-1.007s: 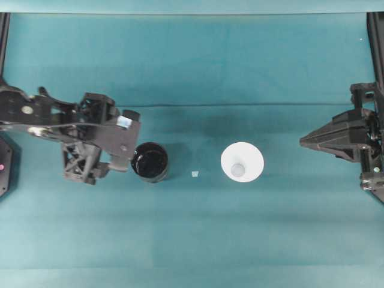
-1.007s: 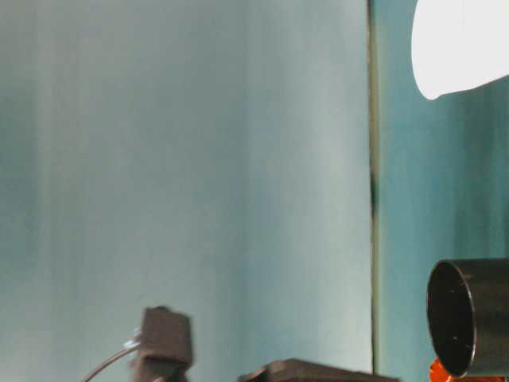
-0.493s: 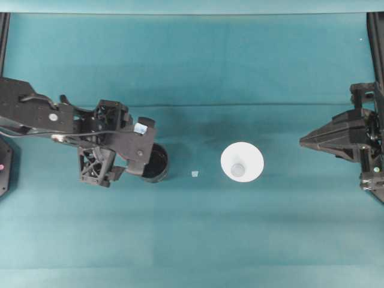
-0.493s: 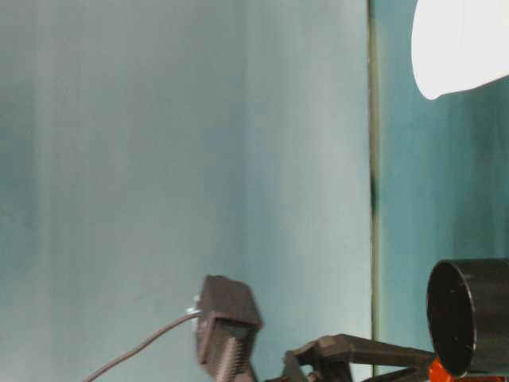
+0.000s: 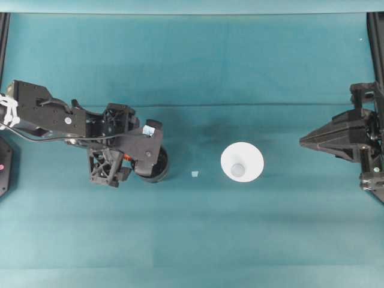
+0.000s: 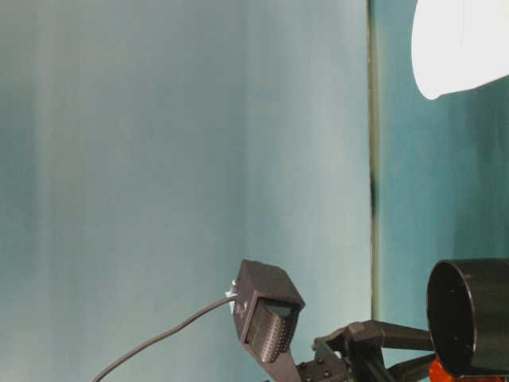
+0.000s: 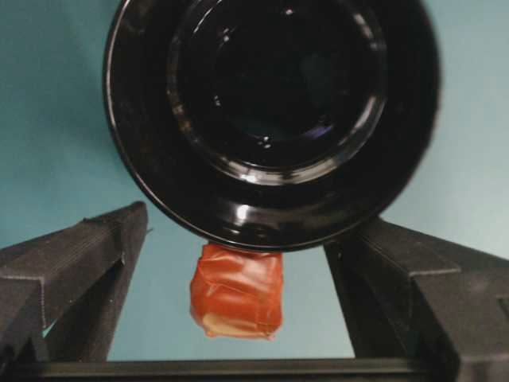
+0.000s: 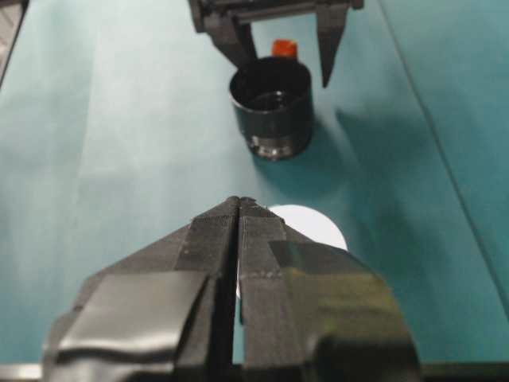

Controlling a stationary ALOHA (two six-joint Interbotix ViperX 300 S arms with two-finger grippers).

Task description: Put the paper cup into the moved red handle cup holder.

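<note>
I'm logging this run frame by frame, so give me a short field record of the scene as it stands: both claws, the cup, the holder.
left claw: open, fingers either side of the red handle, not yet closed on it
right claw: shut, empty, parked at the table's right edge
paper cup: upright on the cloth, mid table, untouched
red handle cup holder: upright, empty, left of the cup and apart from it
table: teal cloth
task state: cup not yet in holder

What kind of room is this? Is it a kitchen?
Probably not a kitchen: it looks like a robot test bench. A teal cloth-covered table has a black robot arm at each side and holds little besides a paper cup and a black cup holder.
</note>
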